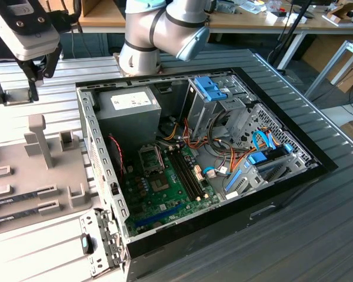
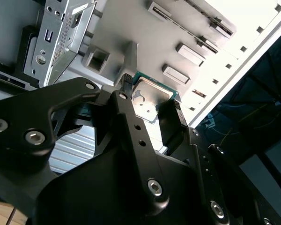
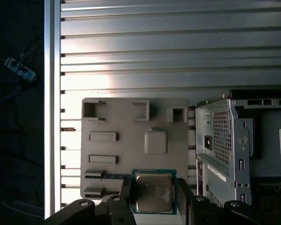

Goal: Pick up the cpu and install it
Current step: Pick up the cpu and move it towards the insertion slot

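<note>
The cpu (image 3: 153, 192) is a flat square chip with a silver-grey top and a thin green rim. My gripper (image 3: 153, 198) is shut on it, one black finger (image 3: 125, 196) on each side; both wrist views show this grip, with the cpu (image 2: 150, 96) between the fingers (image 2: 171, 117). In the exterior view the gripper (image 1: 34, 79) hangs high at the exterior view's left, above the grey holder tray (image 1: 23, 170). The motherboard's socket (image 1: 152, 157) lies inside the open computer case (image 1: 85, 117), well to the right of the gripper.
The grey holder tray (image 3: 131, 112) has raised posts and slots, with memory sticks (image 1: 23, 197) lying in it. Inside the case stand a grey power supply box (image 1: 132, 108), drive cages (image 1: 223, 97) and loose cables (image 1: 223, 161). The case's metal rear panel (image 3: 225, 140) rises beside the tray.
</note>
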{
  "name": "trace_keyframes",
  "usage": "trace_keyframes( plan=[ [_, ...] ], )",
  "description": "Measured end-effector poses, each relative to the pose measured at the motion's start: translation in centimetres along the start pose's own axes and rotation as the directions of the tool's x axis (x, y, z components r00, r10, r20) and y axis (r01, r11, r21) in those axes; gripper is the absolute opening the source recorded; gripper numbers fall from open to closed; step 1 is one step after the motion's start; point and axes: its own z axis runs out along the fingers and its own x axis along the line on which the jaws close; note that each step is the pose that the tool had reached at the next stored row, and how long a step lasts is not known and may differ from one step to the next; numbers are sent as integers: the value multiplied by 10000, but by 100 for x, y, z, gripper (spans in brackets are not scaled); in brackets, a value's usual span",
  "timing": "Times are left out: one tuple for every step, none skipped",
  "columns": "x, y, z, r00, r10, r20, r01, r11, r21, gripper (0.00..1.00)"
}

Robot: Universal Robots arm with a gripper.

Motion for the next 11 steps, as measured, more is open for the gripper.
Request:
trace_keyframes(
  plan=[
    [-16, 0, -1, 10000, 0, 0, 0, 10000, 0, 47],
    [-28, 0, -1, 10000, 0, 0, 0, 10000, 0, 47],
    [-36, 1, -1, 10000, 0, 1, 0, 10000, -1, 47],
    [-51, 1, -2, 10000, 0, 0, 0, 10000, -1, 47],
    [-59, 1, -3, 10000, 0, -1, 0, 10000, 0, 47],
    [-67, 1, -3, 10000, 0, 0, 0, 10000, 0, 47],
    [-83, 1, -3, 10000, 0, 0, 0, 10000, 0, 47],
    [-89, 1, -3, 10000, 0, 0, 0, 10000, 0, 47],
    [-100, 2, -4, 10000, 0, 0, 0, 10000, 0, 47],
    [-109, 2, -4, 10000, 0, 0, 0, 10000, 0, 47],
    [-117, 2, -5, 10000, 0, 0, 0, 10000, 0, 47]
  ],
)
